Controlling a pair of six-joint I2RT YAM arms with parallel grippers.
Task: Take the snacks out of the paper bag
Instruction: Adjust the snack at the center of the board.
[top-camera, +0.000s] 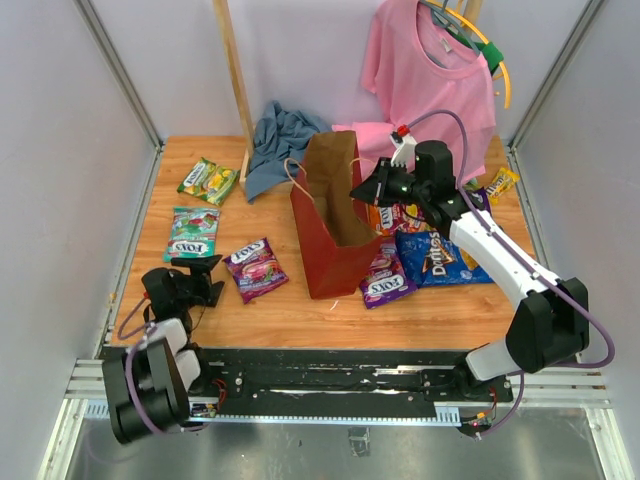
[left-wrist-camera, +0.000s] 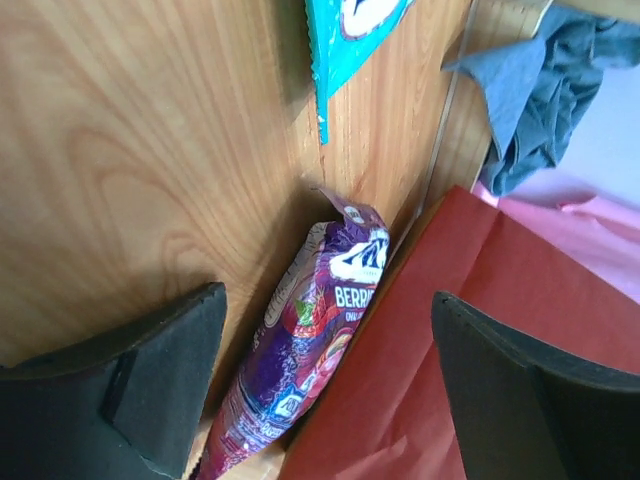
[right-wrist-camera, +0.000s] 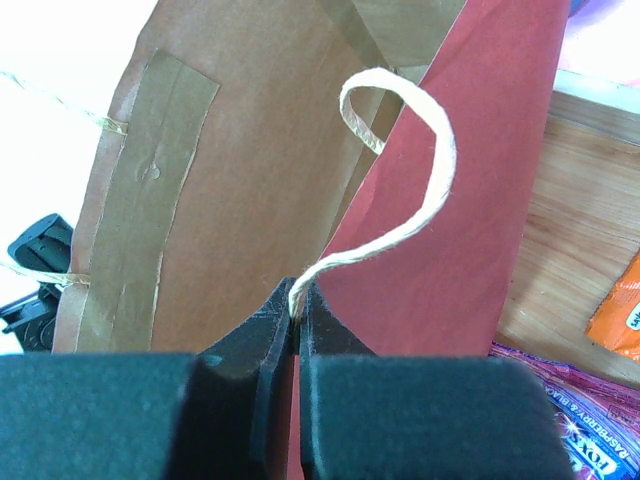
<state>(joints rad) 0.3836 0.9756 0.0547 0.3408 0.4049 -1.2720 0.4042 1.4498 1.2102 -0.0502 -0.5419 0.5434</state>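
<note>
Scanning from the left, three snacks are found lying out on the table (top-camera: 285, 312). A green-yellow packet (top-camera: 207, 180) is farthest back, a teal packet (top-camera: 192, 233) lies nearer, and a purple packet (top-camera: 256, 268) rests close by the foot of the bag. The left gripper (top-camera: 197, 264) is held low beside the teal packet, its jaws spread apart with nothing clamped between them.

At the centre the paper bag (top-camera: 325, 250) stands upright with its mouth open. Its right-hand handle is pinched by the right gripper (top-camera: 362, 190), whose fingers are pressed together on the twine handle (right-wrist-camera: 440, 170) where it meets the red wall. Only brown lining and tape can be made out inside, and the bottom is hidden.

To the right of the bag more snacks are already out. An orange packet (right-wrist-camera: 618, 315) lies just past the wall, with a second purple packet (top-camera: 385, 282), the blue Doritos bag (top-camera: 437, 257) and a yellow-orange packet (top-camera: 502, 182) towards the far right edge.

Most of the unloading is judged done. Whether anything is left in the bag cannot be told until its bottom is seen.
</note>
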